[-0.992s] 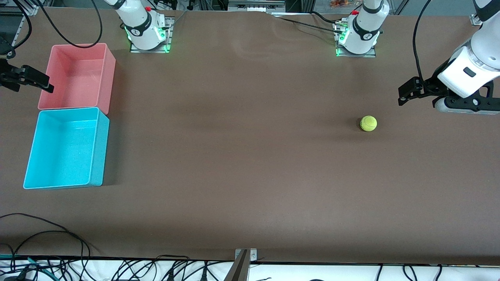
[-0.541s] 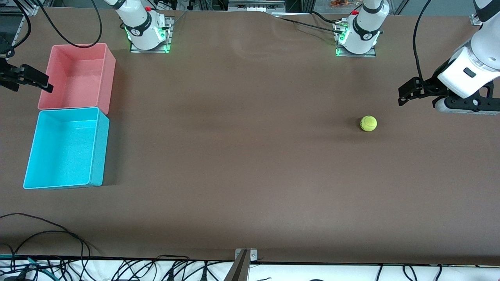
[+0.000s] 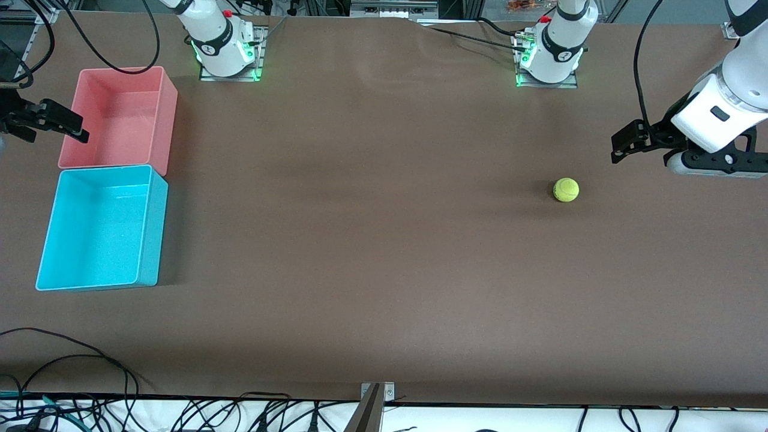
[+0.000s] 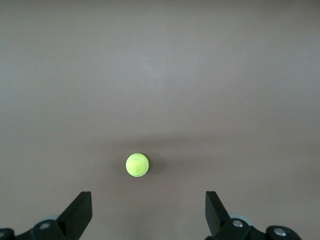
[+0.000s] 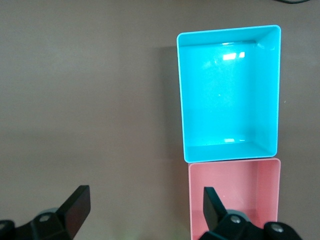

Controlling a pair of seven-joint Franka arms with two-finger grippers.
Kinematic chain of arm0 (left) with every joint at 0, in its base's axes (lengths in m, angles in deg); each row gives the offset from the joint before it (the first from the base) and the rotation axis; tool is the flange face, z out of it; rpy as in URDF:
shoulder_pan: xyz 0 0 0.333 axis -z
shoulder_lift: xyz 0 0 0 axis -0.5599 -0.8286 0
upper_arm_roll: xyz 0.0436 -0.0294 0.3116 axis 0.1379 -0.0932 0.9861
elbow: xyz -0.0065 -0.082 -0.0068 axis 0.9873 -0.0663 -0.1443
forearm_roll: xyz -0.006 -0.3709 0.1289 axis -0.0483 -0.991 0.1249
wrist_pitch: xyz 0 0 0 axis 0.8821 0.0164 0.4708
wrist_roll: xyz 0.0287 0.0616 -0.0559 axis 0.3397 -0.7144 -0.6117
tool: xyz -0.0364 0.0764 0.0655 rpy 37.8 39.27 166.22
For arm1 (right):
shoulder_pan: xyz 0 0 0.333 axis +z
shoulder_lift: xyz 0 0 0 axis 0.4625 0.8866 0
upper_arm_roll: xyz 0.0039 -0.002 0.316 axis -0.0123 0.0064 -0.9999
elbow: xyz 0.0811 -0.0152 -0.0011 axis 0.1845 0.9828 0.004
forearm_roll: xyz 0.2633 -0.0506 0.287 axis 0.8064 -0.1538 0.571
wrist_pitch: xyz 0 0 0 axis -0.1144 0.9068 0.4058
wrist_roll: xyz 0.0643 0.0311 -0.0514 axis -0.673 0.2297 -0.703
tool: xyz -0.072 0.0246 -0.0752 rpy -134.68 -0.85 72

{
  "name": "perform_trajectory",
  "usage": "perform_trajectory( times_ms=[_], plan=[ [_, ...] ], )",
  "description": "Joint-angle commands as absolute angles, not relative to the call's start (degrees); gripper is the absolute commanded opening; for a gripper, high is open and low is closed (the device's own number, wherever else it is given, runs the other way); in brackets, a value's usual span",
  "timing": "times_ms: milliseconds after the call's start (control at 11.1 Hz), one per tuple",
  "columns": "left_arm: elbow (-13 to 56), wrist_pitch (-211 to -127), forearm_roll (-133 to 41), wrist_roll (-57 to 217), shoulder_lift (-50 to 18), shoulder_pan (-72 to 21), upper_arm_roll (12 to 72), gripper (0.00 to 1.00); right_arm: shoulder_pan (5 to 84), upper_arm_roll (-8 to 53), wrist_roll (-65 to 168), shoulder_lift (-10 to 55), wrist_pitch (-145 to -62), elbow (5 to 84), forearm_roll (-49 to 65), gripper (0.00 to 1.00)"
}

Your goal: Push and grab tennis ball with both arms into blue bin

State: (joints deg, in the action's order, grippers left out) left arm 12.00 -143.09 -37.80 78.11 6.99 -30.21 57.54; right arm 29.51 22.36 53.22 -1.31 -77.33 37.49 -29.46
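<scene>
Both grippers open, right gripper [image 3: 75,127] shifted over pink bin [image 3: 153,81], tennis ball [image 3: 566,189] unmoved

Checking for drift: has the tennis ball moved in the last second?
No. The tennis ball sits at the same spot on the table relative to the left arm's base.

Both arms are glossy white with rounded, jointed shells and black bands at the joints. Each base sits on a metal plate at the worktop's edge, glows green and carries a small red knob. Black cables loop from the arms. The left pincer [image 3: 624,144] and right pincer [image 3: 63,125] are matte black, with angular fingers.
</scene>
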Motion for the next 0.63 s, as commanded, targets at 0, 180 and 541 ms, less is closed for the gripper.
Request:
perform_trajectory(
  times_ms=[0, 180, 541],
  plan=[
    [11.97, -142.39, -36.34, 77.33, 7.29, -30.36, 57.41, 1.00, 29.57, 22.45, 53.25, -1.32, -77.50, 36.90, -30.13, 1.00],
    [12.05, -142.39, -36.34, 77.33, 7.29, -30.36, 57.41, 1.00, 29.48, 22.54, 53.25, -1.15, -77.67, 36.90, -30.04, 1.00],
    [12.05, -142.39, -36.34, 77.33, 7.21, -30.36, 57.42, 1.00, 29.57, 22.45, 53.25, -0.71, -78.47, 36.90, -30.04, 1.00]
  ],
)
